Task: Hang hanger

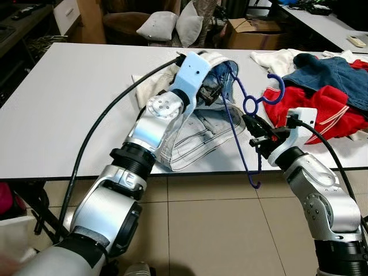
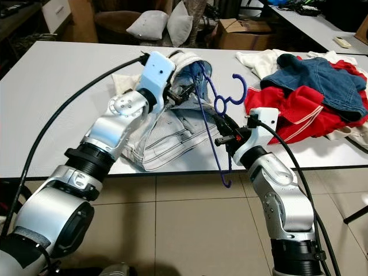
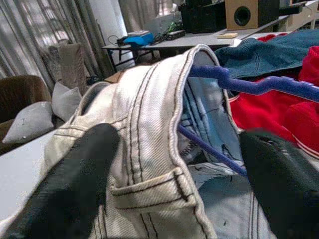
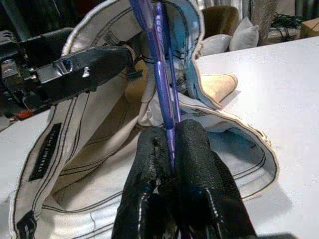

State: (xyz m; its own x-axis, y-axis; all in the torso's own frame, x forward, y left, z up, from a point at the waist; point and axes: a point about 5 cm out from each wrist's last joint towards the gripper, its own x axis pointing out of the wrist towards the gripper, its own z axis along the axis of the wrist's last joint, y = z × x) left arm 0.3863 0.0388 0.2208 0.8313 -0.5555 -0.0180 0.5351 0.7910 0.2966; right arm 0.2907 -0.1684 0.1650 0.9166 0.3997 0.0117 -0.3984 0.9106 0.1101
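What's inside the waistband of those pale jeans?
One end of the blue plastic hanger pokes into the pale denim jeans. The right gripper pinches the hanger. Its far tip is hidden by fabric.

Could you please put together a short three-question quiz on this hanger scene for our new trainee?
1. True or false: the right gripper is shut on the blue hanger.
2. What is the left gripper doing? A) hanging idle B) standing open around the waistband of the pale jeans C) lifting the red garment
3. Fill in: one end of the hanger is inside the jeans' ____.

Key: 1 true; 2 B; 3 waistband opening.
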